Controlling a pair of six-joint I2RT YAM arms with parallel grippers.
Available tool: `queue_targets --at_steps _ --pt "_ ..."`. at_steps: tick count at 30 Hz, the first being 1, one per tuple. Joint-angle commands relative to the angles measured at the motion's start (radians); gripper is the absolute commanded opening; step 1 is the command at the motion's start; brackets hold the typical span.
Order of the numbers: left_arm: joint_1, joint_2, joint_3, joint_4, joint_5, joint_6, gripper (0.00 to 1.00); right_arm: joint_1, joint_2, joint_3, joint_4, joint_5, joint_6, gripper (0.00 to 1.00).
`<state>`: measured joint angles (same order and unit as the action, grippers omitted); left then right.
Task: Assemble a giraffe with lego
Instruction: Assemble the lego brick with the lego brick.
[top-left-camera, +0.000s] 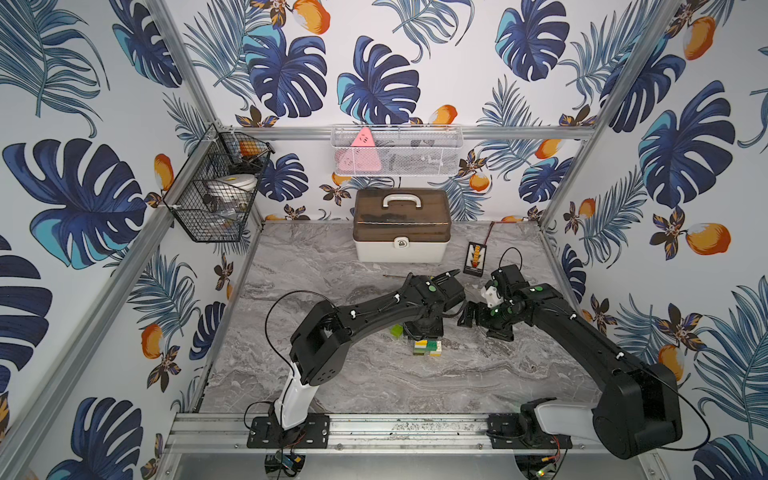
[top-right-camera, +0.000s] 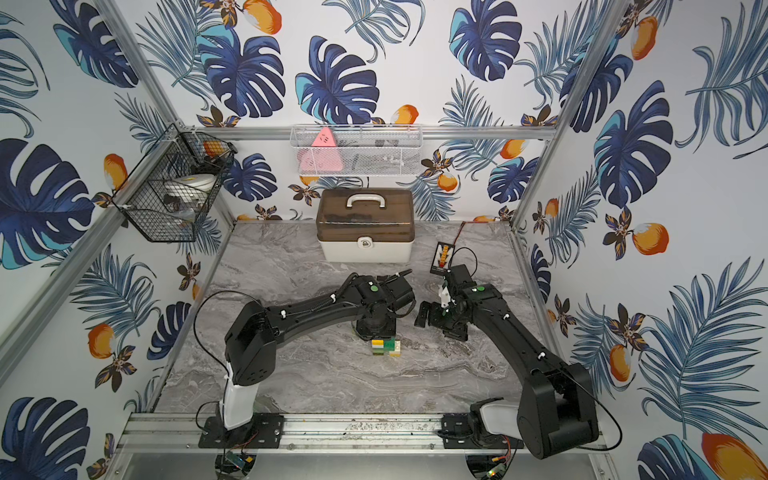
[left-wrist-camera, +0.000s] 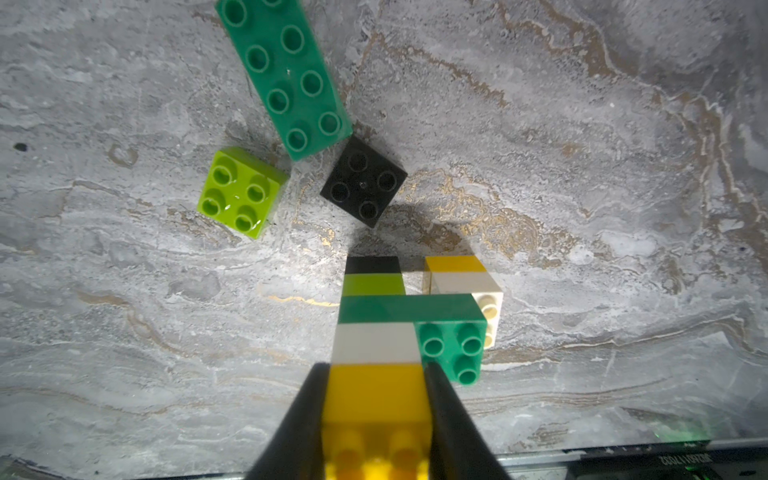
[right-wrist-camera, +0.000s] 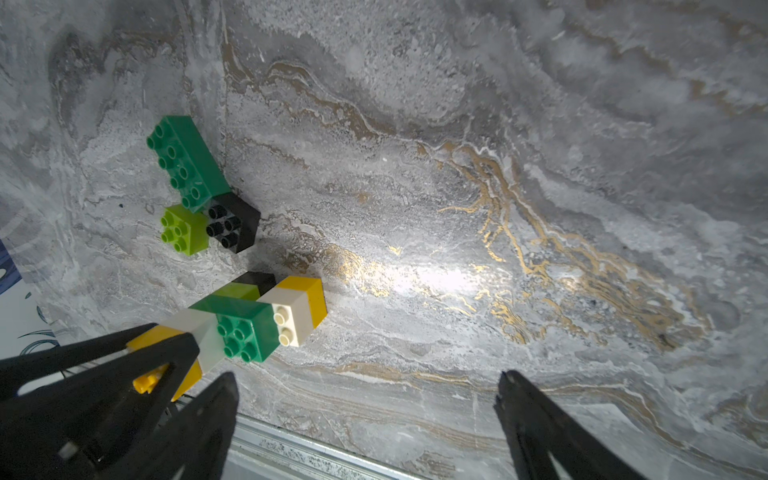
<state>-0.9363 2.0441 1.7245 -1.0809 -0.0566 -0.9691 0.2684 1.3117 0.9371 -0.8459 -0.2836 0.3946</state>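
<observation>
Plainly, the giraffe (left-wrist-camera: 376, 340) is a glossy plastic figure of studded bricks standing upright near the middle of the bench (left-wrist-camera: 582, 145), a flat grey marble-look surface with gold-brown veins. Its taller column runs black at the foot, then lime, a long dark green crosspiece, white, and yellow on top. The crosspiece's other end half covers a short leg of white over yellow, leaving two white studs bare. The left fingers (left-wrist-camera: 301, 415), black and tapering, are drawn narrow and clamp the top yellow brick from two sides. The right fingers (right-wrist-camera: 540, 428) are spread wide with nothing between them, above bare bench to the right of the figure. Three loose pieces lie studs-up near the figure's foot: a long green brick (left-wrist-camera: 286, 79) with two rows of studs, a square black brick (left-wrist-camera: 363, 180) just beside its end, and a square lime brick (left-wrist-camera: 241, 193) close by. At the back of the bench sits a box (top-left-camera: 401, 245) with a white body, rounded corners, a white handle and a tinted brown lid; the dark shapes under the lid cannot be made out. On the back rail hangs a white mesh basket (top-left-camera: 436, 160) holding a pink triangular piece (top-left-camera: 362, 139) with rounded corners and dim dark items. A black wire basket (top-left-camera: 195, 226) on the left post holds a white round thing (top-left-camera: 237, 183) among unclear clutter.
</observation>
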Motion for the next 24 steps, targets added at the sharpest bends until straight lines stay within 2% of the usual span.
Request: queue_targets --at_steps 1,10,16,20,24 --pt "0.002 0.031 -0.031 -0.028 -0.029 0.010 0.27 0.000 0.001 0.005 0.002 -0.006 -0.011 0.99" --pt "0.003 0.010 -0.057 -0.020 -0.033 0.022 0.28 -0.001 0.010 0.019 -0.005 0.001 -0.016 0.99" --pt "0.003 -0.011 0.012 0.005 -0.052 0.047 0.45 -0.003 0.021 0.048 -0.022 0.014 -0.022 0.99" --pt "0.005 -0.022 0.024 0.026 -0.055 0.058 0.60 -0.005 0.027 0.077 -0.037 0.026 -0.025 0.99" --pt "0.008 -0.044 0.015 0.038 -0.055 0.065 0.67 -0.006 0.023 0.095 -0.052 0.039 -0.023 0.99"
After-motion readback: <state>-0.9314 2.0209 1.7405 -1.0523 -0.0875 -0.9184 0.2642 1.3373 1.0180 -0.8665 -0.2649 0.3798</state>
